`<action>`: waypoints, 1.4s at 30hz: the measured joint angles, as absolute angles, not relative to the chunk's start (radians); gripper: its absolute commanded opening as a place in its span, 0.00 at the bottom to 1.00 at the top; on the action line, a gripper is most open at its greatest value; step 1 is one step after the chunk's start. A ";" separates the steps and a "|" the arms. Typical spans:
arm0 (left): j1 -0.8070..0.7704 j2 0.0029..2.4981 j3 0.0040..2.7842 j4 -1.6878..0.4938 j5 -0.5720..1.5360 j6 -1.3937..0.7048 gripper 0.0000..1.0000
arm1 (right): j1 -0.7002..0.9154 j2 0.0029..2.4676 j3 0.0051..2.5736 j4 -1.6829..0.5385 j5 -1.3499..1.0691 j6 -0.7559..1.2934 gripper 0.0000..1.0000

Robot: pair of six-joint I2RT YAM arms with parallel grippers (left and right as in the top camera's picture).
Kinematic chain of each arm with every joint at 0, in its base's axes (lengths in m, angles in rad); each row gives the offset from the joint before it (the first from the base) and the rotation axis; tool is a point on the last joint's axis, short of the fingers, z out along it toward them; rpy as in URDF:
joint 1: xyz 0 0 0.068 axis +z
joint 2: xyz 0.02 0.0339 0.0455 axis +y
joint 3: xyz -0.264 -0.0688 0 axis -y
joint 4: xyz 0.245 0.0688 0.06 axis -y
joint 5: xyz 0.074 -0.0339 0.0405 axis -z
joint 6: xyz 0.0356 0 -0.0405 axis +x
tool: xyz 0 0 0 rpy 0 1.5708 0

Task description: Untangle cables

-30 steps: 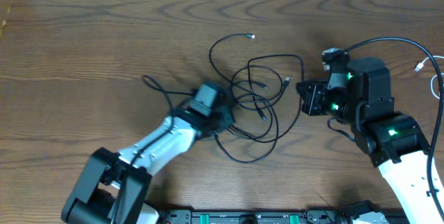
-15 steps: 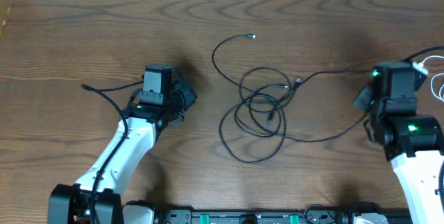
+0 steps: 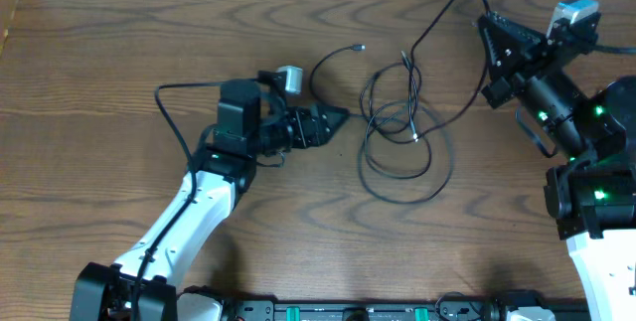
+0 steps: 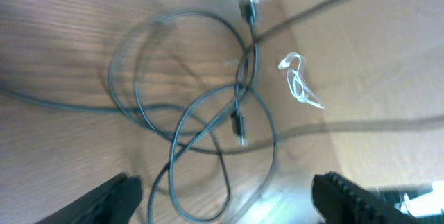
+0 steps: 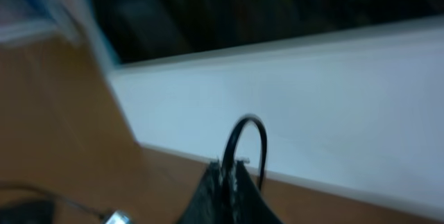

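A tangle of black cables (image 3: 397, 137) lies in loops on the wooden table, one plug (image 3: 359, 51) pointing toward the back. My left gripper (image 3: 338, 117) hovers just left of the tangle, open, nothing between its fingers (image 4: 118, 195). In the left wrist view the black loops (image 4: 201, 106) lie ahead of the left gripper (image 4: 222, 181), and a small white cable (image 4: 300, 84) lies far beyond. My right gripper (image 3: 487, 21) is at the back right, shut on a black cable (image 5: 246, 137) that arcs over its fingertips and runs down into the tangle.
The table's back edge meets a white wall (image 5: 312, 92) right behind the right gripper. The left arm's own thicker black cable (image 3: 174, 97) loops out to its left. A dark equipment rail (image 3: 348, 311) lines the front edge.
The left gripper swung right toward the tangle and opened. The right gripper rose toward the back, still shut on a black cable, dragging the loops right and toward the back.
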State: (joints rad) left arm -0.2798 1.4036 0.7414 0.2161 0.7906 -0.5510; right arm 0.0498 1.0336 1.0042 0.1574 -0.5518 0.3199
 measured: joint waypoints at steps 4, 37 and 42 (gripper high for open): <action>-0.319 1.404 0.741 0.229 0.806 -0.511 0.86 | 0.050 1.034 1.003 0.374 -0.649 0.394 0.01; -0.722 1.719 0.741 0.536 -0.144 -1.003 0.22 | 0.094 0.970 1.005 0.398 -0.791 0.490 0.01; -0.722 1.773 0.741 0.476 -0.166 -1.013 0.24 | 0.094 0.944 1.005 0.399 -0.750 0.479 0.01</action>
State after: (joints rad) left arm -0.7219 1.7733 0.7410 0.4763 -0.1658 -1.0134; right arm 0.0940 0.9436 1.0054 0.3988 -0.7498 0.4793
